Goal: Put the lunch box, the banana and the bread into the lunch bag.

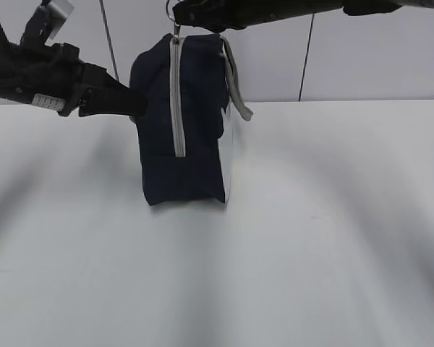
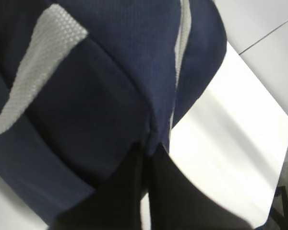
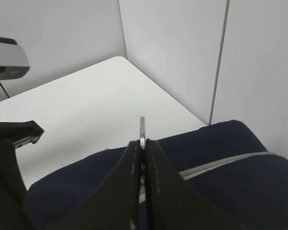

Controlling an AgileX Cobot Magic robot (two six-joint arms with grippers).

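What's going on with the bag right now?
Both arms are on the lunch bag, which stands upright on the white table. The left gripper is shut on the bag's fabric at its side, and the right gripper above is shut on the zipper's ring pull. The zipper looks closed. Lunch box, banana and bread are not in view.

Plain white table (image 1: 333, 238), navy lunch bag (image 1: 192, 130) standing upright on it near the back edge
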